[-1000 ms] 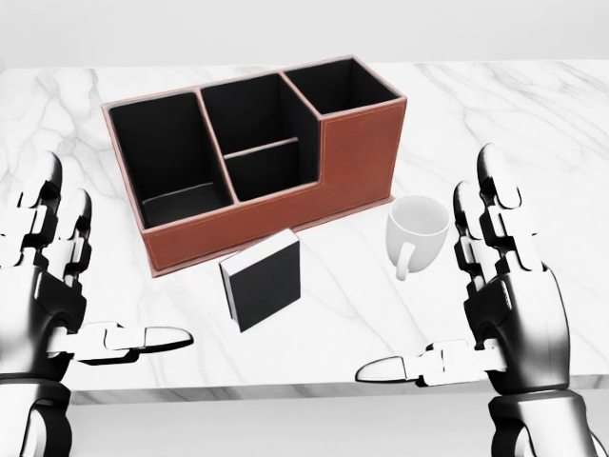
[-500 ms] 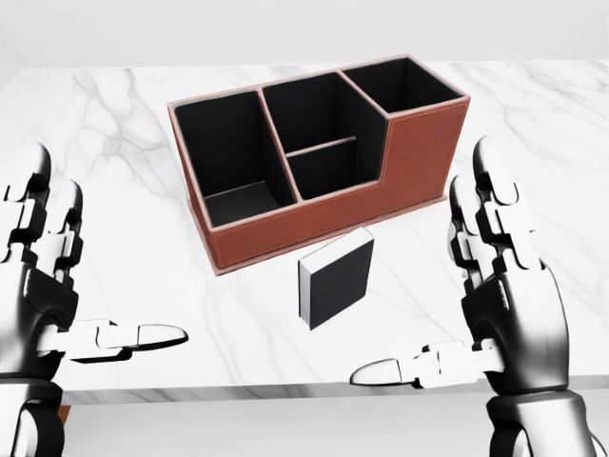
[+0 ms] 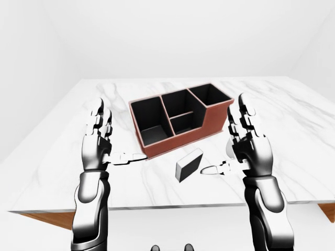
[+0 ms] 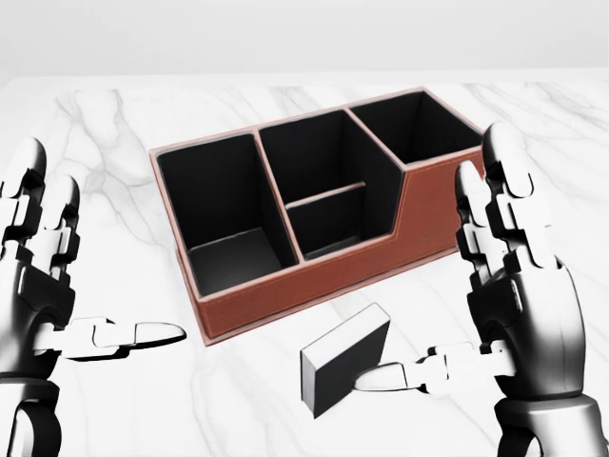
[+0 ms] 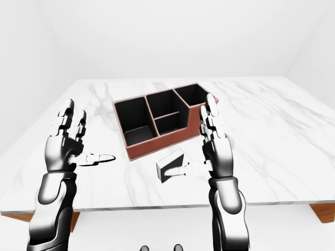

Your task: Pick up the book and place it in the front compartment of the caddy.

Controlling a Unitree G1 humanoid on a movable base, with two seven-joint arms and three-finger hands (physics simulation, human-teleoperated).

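Note:
A small black book (image 4: 344, 369) with a pale page edge stands on edge on the white marble table (image 4: 114, 124), just below the caddy in the head view. The brown caddy (image 4: 285, 307) has black compartments: a large one at left, a split middle, and one at upper right. My left hand (image 4: 90, 276) hovers open to the left of the caddy, thumb pointing right. My right hand (image 4: 447, 286) stands open to the right of the book. Its thumb tip overlaps the book's right edge; whether it touches I cannot tell. Neither hand holds anything.
The table's near edge (image 3: 167, 208) runs behind my forearms in the left-eye view, with a wooden corner (image 3: 31, 217) under it at left. White walls surround the table.
The whole picture shifted and grew, so the camera has moved closer. The white mug seen earlier right of the book is now partly hidden behind my right hand. Both hands stay open; the right thumb now overlaps the book.

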